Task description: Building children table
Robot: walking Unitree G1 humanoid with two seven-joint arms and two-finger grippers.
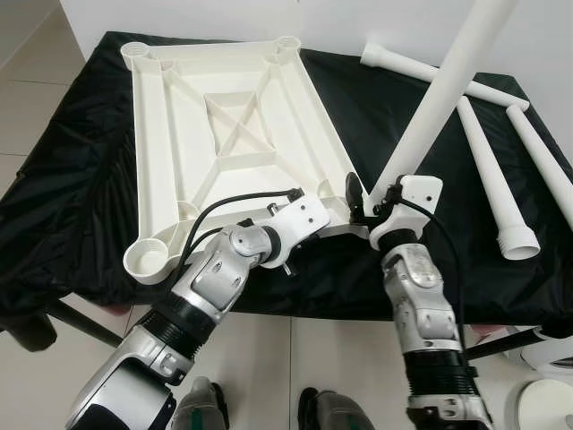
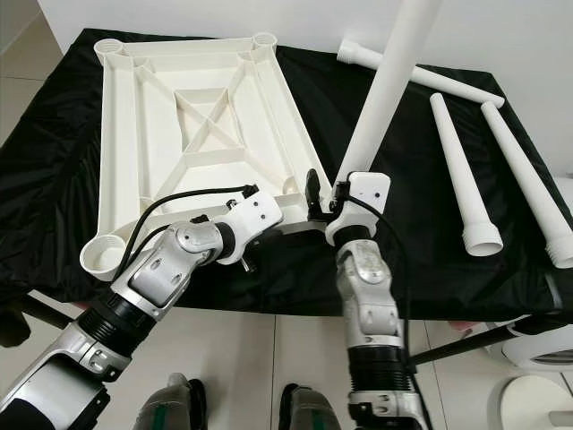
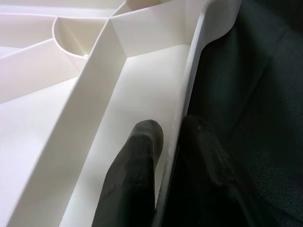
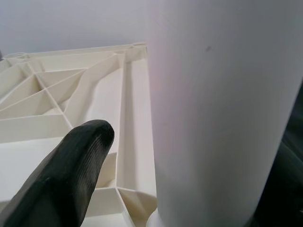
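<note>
The white tabletop (image 1: 233, 116) lies upside down on the black cloth, ribs up, with a round socket at each corner. My left gripper (image 3: 171, 124) is shut on the rim of its near edge, one finger inside the wall and one outside. A white leg (image 1: 439, 90) stands steeply in the near right corner socket, leaning up and to the right. My right gripper (image 1: 374, 193) is around the leg's base. Its visible finger (image 4: 85, 161) stands apart from the leg, and the other finger is hidden behind it. Three more legs (image 1: 488, 170) lie on the cloth at the right.
The black-draped table (image 1: 81, 179) ends just in front of both wrists, with tiled floor below. My feet (image 1: 201, 408) are close to its front edge. A white round object (image 1: 546, 403) sits on the floor at the lower right. A white wall is behind the table.
</note>
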